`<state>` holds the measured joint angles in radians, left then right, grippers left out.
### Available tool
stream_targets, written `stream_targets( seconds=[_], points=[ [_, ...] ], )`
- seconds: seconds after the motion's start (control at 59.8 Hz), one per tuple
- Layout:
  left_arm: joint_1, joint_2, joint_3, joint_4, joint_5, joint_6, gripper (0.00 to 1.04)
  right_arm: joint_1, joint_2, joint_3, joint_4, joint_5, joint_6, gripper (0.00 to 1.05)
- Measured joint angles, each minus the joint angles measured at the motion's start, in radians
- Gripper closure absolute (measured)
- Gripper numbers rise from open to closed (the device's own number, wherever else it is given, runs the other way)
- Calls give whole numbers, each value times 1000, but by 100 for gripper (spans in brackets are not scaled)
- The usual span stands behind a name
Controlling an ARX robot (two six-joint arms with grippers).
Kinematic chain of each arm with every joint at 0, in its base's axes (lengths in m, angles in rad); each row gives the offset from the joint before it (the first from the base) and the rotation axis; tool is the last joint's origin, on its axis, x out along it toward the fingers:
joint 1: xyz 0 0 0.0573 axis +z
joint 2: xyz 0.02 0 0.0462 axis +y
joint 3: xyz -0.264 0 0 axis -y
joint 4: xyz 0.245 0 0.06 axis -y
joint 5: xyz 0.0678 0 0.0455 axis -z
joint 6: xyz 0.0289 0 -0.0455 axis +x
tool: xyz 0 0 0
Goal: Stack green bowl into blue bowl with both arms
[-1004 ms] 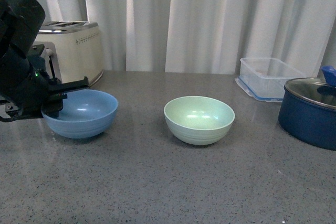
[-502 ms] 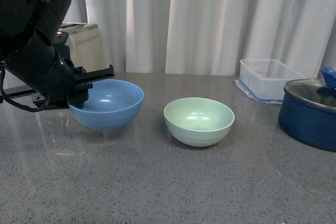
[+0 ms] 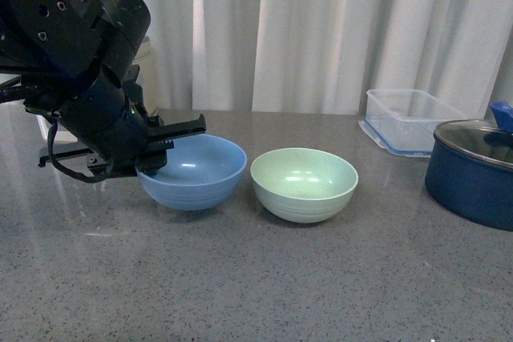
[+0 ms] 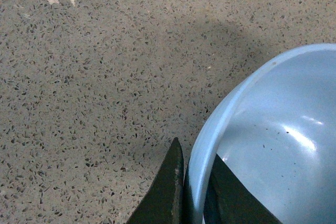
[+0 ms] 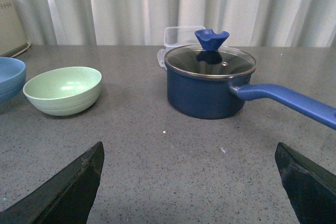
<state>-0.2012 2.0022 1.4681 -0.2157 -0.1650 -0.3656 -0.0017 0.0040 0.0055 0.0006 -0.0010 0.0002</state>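
A grey speckled counter (image 3: 256, 278) runs in front of white curtains. The blue bowl (image 3: 196, 174) is just left of the green bowl (image 3: 304, 184), the two almost touching; I cannot tell whether the blue one rests on the counter. Nothing is stacked yet: the green bowl stands untouched and has to go into the blue. The left gripper (image 4: 195, 187) pinches the blue bowl's rim, one finger inside and one outside. The right gripper (image 5: 186, 182) gapes wide, holding nothing, apart from the green bowl.
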Motion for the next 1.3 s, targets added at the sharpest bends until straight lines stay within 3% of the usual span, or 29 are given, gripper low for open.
stream_targets(
  seconds=[0.703,0.937,1.087,1.188,1.238,1.305],
  points=[
    [-8,55,26,14,-6,-3,99,0,0,0,0,0,0,10],
    [-10,41,11,31,-2,6,58,0,0,0,0,0,0,10],
    [-9,-96,-117,142,-82,95,26,0,0,0,0,0,0,10],
    [-10,-217,-211,201,-114,147,10,0,0,0,0,0,0,10],
    [-11,-278,-261,214,-117,168,5,0,0,0,0,0,0,10],
    [-17,-375,-345,220,-121,183,8,0,0,0,0,0,0,10]
  ],
)
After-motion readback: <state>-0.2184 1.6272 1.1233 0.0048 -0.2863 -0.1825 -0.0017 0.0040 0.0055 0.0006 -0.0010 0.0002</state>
